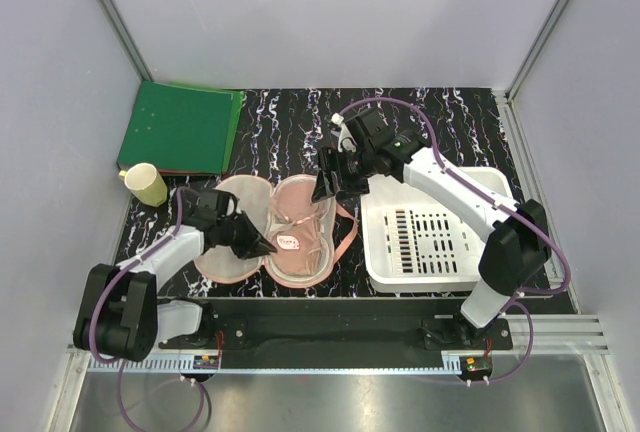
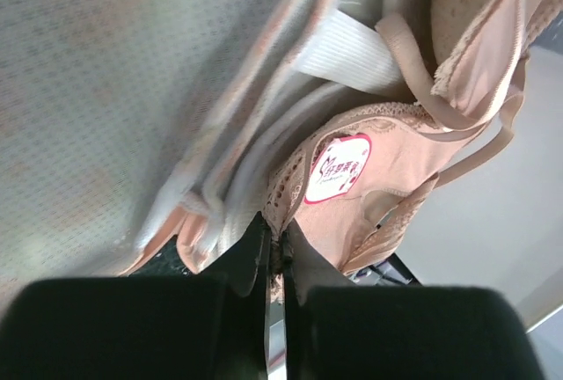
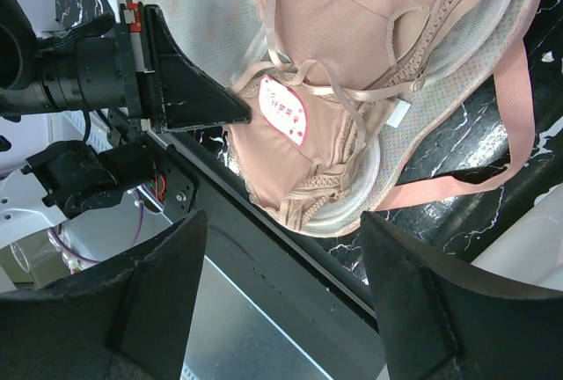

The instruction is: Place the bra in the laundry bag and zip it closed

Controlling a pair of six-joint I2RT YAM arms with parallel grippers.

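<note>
The laundry bag (image 1: 228,248) lies open like a clamshell on the black marbled table, pale mesh lining up. The dusty-pink bra (image 1: 305,220) lies in its right half, a white label with pink-red edge and lettering on it. My left gripper (image 1: 262,244) is shut on the bra's lace edge at the bag's middle; the left wrist view shows the fingertips (image 2: 277,237) pinching the lace below the label (image 2: 338,169). My right gripper (image 1: 328,190) hangs open and empty above the bra's far end. In the right wrist view (image 3: 281,283) it looks down on the bra (image 3: 352,37) and the bag's pink strap (image 3: 519,107).
A white slotted basket (image 1: 430,232) stands to the right of the bag, under the right arm. A green folder (image 1: 180,130) and a pale yellow cup (image 1: 148,184) are at the back left. A black rail (image 3: 290,248) runs along the near table edge.
</note>
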